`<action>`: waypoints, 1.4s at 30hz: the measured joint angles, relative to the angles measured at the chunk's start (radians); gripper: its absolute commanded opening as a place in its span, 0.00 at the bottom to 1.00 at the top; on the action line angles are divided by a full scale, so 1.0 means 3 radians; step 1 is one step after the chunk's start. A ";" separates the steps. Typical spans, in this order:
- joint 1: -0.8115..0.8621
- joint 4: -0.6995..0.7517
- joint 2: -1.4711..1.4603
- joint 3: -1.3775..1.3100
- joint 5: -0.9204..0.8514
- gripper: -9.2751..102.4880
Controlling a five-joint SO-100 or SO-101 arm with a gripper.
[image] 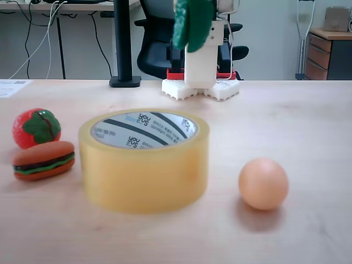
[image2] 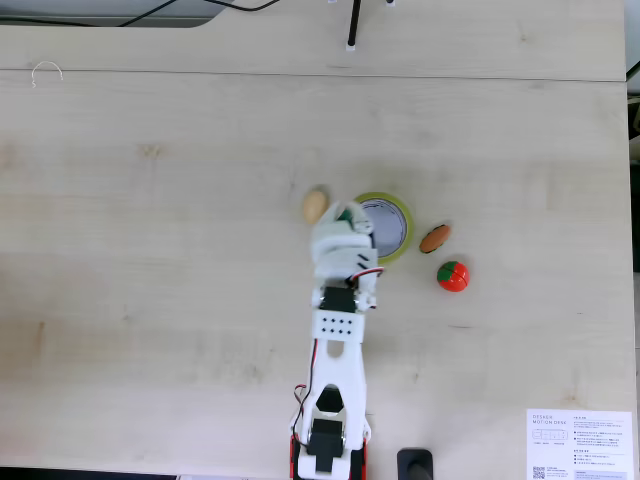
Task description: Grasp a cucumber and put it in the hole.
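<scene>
The white gripper [image: 193,25] grasps the small dark green toy cucumber [image: 192,22] mid-body, up beside the yellow tape roll's left rim; it looks light, rubbery.

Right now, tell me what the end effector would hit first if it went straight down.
Probably the tape roll, at its rim. The end effector holds the cucumber by the left edge; depth is uncertain.
</scene>
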 measured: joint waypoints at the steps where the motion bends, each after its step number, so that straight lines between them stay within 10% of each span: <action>1: 0.0036 -0.0077 -0.0041 0.0000 0.0005 0.08; 23: 0.0281 -0.0297 -0.0378 0.0000 0.0010 0.10; 42: 0.0281 -0.0383 -0.0378 0.0000 0.0010 0.56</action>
